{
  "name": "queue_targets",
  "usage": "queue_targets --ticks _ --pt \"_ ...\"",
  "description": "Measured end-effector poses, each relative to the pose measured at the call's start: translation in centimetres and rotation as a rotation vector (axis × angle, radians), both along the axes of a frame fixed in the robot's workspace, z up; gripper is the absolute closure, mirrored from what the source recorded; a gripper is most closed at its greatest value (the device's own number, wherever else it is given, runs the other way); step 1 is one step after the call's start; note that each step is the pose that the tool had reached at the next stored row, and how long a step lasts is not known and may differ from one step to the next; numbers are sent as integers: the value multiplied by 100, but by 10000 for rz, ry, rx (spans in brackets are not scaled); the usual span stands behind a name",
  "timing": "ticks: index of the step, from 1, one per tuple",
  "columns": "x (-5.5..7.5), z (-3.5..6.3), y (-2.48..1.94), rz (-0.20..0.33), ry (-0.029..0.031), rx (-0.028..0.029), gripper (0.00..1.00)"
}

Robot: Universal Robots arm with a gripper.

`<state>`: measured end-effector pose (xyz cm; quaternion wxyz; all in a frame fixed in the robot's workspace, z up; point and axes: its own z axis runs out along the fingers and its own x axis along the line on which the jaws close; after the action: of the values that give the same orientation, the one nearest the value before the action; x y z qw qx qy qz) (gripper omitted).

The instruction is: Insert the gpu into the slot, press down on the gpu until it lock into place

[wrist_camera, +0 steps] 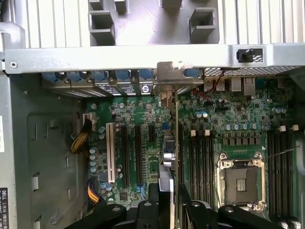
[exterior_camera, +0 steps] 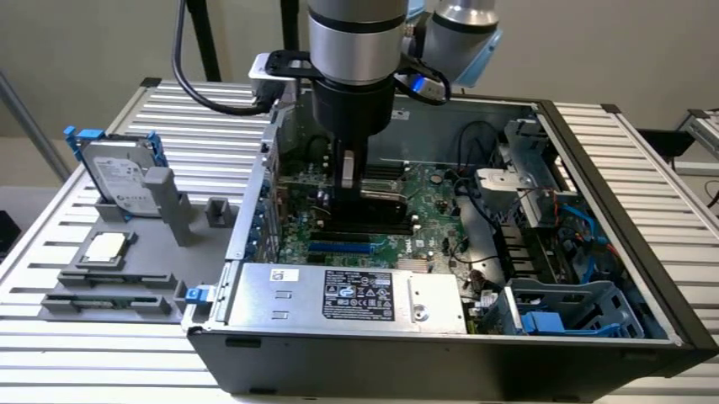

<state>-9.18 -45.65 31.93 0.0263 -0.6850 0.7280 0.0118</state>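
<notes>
The gpu (exterior_camera: 376, 204) stands on edge inside the open computer case (exterior_camera: 629, 210), over the green motherboard (exterior_camera: 433, 210). My gripper (exterior_camera: 350, 181) comes straight down from above and is shut on the card's top edge. In the wrist view the gpu (wrist_camera: 167, 152) shows edge-on as a thin strip running from my gripper (wrist_camera: 170, 202) to its silver bracket (wrist_camera: 174, 76) at the case's rear wall. The black fingers (wrist_camera: 190, 210) sit on either side of it. A bright-blue slot (exterior_camera: 340, 247) shows just in front of the card's lower edge. I cannot tell whether the card is seated in it.
A grey hard drive with blue rails (exterior_camera: 118, 177) stands on a grey fixture outside the case at the exterior view's left. The silver power supply (exterior_camera: 348, 295) fills the left half of the case's front. Black memory slots (wrist_camera: 200, 162), the CPU socket (wrist_camera: 240, 179) and a white slot (wrist_camera: 110, 152) flank the card.
</notes>
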Motion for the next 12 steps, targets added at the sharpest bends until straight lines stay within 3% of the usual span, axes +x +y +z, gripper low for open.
queue_targets --ticks 7,12 --pt "-10 -119 -8 28 -1 86 74" --pt "-32 -167 -8 27 -1 95 74"
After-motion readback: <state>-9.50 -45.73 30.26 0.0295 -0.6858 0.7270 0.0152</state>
